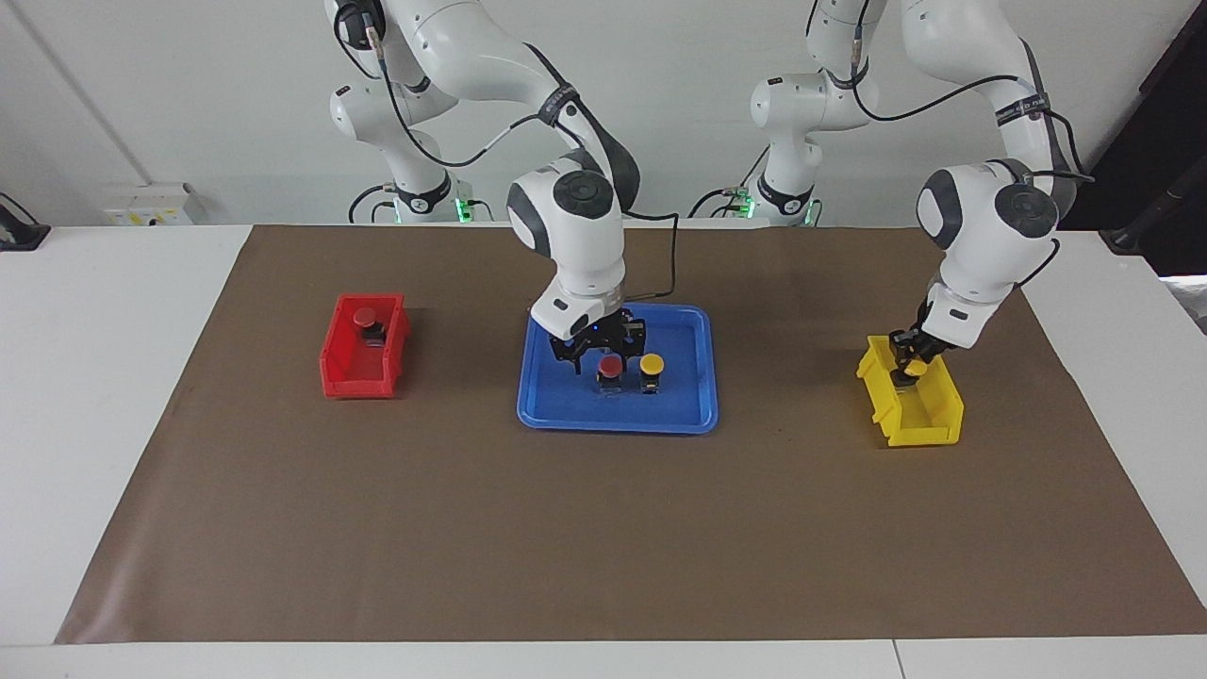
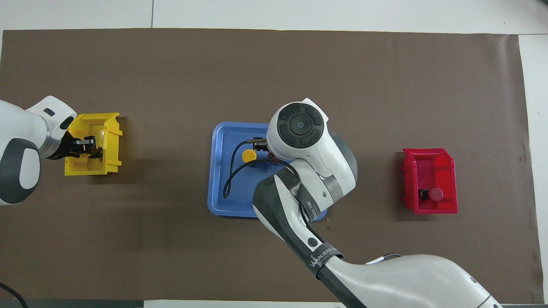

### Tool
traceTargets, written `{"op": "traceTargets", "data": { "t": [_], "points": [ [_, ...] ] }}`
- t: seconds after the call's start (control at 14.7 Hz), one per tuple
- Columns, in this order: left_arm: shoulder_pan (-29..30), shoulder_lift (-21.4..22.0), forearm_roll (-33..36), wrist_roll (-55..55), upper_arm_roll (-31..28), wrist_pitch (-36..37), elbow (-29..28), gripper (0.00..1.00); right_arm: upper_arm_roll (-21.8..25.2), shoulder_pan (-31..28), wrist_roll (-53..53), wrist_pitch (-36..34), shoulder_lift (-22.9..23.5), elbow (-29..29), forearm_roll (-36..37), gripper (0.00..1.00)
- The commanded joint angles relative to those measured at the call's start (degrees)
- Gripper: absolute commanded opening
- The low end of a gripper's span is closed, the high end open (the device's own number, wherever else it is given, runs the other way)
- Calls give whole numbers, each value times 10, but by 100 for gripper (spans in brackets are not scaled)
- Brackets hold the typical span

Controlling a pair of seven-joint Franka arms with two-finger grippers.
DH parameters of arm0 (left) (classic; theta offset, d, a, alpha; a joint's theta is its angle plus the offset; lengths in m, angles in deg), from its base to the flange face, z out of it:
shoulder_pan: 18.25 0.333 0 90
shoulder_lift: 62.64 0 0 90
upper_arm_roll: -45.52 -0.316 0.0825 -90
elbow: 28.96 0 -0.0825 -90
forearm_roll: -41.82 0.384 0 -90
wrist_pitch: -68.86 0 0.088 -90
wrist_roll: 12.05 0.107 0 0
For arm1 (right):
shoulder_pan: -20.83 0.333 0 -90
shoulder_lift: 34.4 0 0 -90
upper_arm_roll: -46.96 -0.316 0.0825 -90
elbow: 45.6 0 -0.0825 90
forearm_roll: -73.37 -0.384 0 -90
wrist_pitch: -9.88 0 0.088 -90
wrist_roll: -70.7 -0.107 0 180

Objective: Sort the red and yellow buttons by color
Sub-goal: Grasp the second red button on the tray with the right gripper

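One red button [image 1: 368, 323] sits in the red bin [image 1: 344, 379], at its edge nearest the robots. I have the left gripper [image 1: 910, 367] down in the yellow bin [image 1: 929, 422], clamped on a yellow button [image 1: 913, 370]; not released yet. Right gripper [image 1: 603, 354] sits over the tray's red button [image 1: 611, 370], fingers apart, nothing held. Second yellow button [image 1: 652, 370] stands beside it mid blue tray [image 1: 618, 418]. Roughly halfway.

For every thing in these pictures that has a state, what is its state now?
Red button in red bin: lying inside the red bin.
Red button on blue tray: upright on the blue tray.
Yellow button on blue tray: upright.
Right gripper: open, just over the tray's red button.
Left gripper: shut on a yellow button, lowered in the yellow bin.
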Motion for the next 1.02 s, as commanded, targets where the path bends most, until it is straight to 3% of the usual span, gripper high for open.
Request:
{"op": "traceTargets", "data": {
  "t": [0.0, 0.14, 0.34, 0.61, 0.89, 0.95],
  "points": [
    [9, 7, 10, 14, 6, -24, -19, 2, 0, 11, -24, 11, -1, -13, 0, 77],
    [13, 7, 10, 26, 6, -23, -20, 8, 0, 11, -25, 39, -3, -34, 0, 77],
    [17, 6, 10, 49, 6, -17, -12, 65, 0, 15, -28, 59, -2, -51, 0, 75],
    [21, 5, 11, 66, 6, 56, 48, 100, 0, 15, -28, 63, 1, -55, 0, 72],
    [10, 32, 4, 72, 12, 184, 136, 100, 0, 23, -31, 83, 8, -60, 1, 66],
    [6, 42, 3, 72, 16, 204, 150, 100, 0, 23, -30, 83, 8, -60, 2, 58]
  ]
}}
